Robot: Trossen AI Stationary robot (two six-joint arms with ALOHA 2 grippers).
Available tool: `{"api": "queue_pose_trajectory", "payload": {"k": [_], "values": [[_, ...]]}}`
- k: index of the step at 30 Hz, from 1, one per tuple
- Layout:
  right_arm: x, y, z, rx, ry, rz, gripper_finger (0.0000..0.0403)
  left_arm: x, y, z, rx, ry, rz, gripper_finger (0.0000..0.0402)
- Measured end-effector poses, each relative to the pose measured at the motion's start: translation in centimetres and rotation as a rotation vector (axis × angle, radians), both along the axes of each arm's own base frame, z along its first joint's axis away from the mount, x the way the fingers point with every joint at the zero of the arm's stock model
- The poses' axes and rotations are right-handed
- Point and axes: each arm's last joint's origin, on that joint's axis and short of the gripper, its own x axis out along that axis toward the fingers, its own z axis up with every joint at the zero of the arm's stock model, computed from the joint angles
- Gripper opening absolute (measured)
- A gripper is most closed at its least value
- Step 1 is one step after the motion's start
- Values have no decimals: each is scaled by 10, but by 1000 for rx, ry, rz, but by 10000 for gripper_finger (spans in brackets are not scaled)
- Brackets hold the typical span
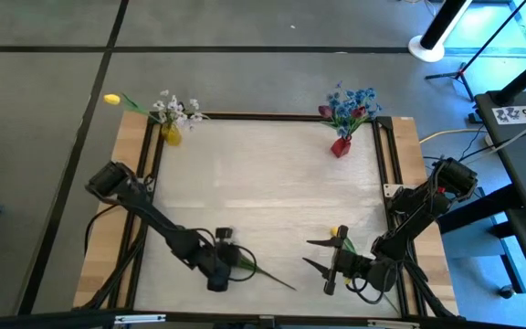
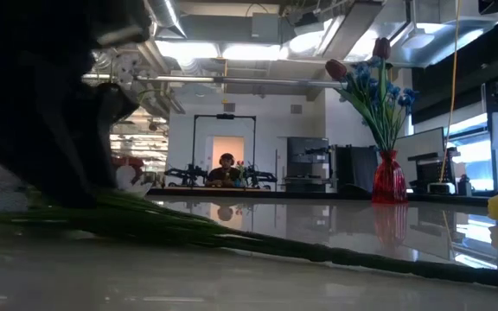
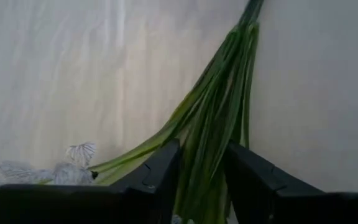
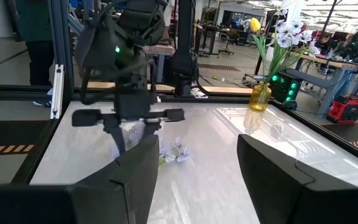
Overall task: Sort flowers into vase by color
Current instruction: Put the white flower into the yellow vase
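Now left pincer [image 3: 199, 180] astride flower stem [image 3: 213, 118]

Beyond my pale glossy tabletop [image 1: 263, 196], a seated person [image 2: 226, 171] is showing at a far bench, and a white cylindrical post [image 1: 441, 32] is standing far right.

White spray's [image 3: 73, 171] blooms — partly behind left tool [image 3: 201, 180] — stem tip cut off.

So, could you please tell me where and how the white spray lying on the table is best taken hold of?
Probably the green stem, just behind the white blossoms, coming straight down from above: it lies flat on the table, and the leaves gather narrow there. The left end effector is right over that spot.
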Motion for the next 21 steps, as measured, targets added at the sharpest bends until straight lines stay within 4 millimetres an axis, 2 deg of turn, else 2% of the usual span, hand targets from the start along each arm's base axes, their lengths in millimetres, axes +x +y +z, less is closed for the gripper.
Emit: {"api": "queue_pose_trajectory", "payload": {"k": [3,8,11,15,21], "values": [[0,0,0,-1,0,0,217,-3,6,-2,41,51,10,88],[0,0,0,-1,1,1,217,-7,19,-5,204,108,2,12],[0,0,0,-2,1,1,217,-5,27,-2,349,123,-64,10],[0,0,0,-3,2,1,217,5,33,14,548,161,-205,4],[0,0,0,-4,3,1,218,10,29,28,801,279,-636,4]]}}
